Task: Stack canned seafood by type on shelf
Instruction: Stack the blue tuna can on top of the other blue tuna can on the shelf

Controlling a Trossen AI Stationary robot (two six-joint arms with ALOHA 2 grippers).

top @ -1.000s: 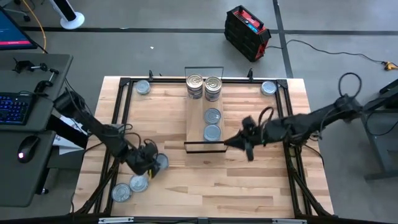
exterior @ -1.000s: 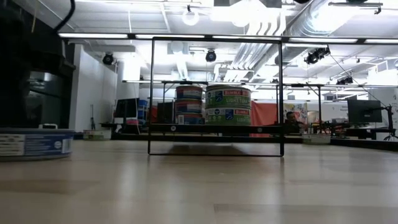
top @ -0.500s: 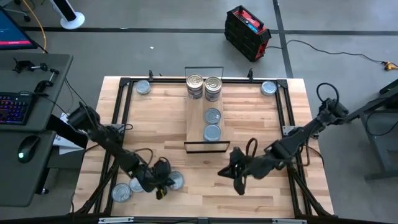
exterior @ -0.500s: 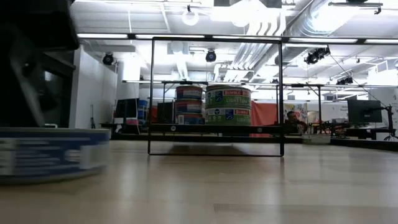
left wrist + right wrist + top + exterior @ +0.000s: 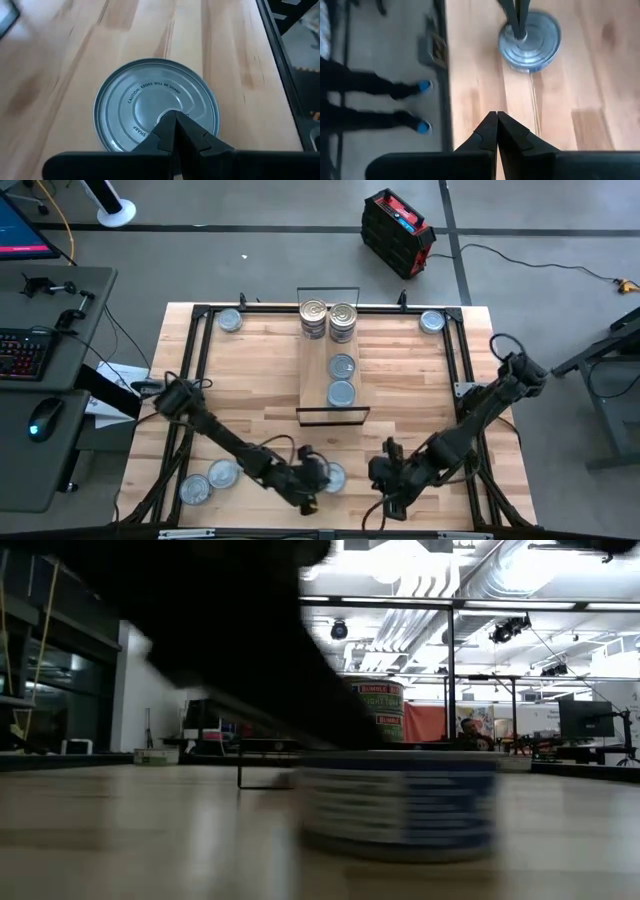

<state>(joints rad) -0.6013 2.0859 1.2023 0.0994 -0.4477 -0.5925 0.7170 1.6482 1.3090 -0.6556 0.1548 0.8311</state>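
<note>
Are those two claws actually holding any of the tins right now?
No. The left gripper is shut, its tips pressed on a tin's lid; the right gripper is shut over bare table.

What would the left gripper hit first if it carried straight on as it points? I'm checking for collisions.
Most likely the tin directly ahead: the shut left gripper points at its lid, tips over or on it; contact cannot be told.

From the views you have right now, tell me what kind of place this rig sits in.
Probably a robotics lab or workshop, not a shop. The low view shows exposed ceiling ducts and a monitor in an open hall; the high view shows a desk with keyboard beside the wooden table on a bare concrete floor.
</note>
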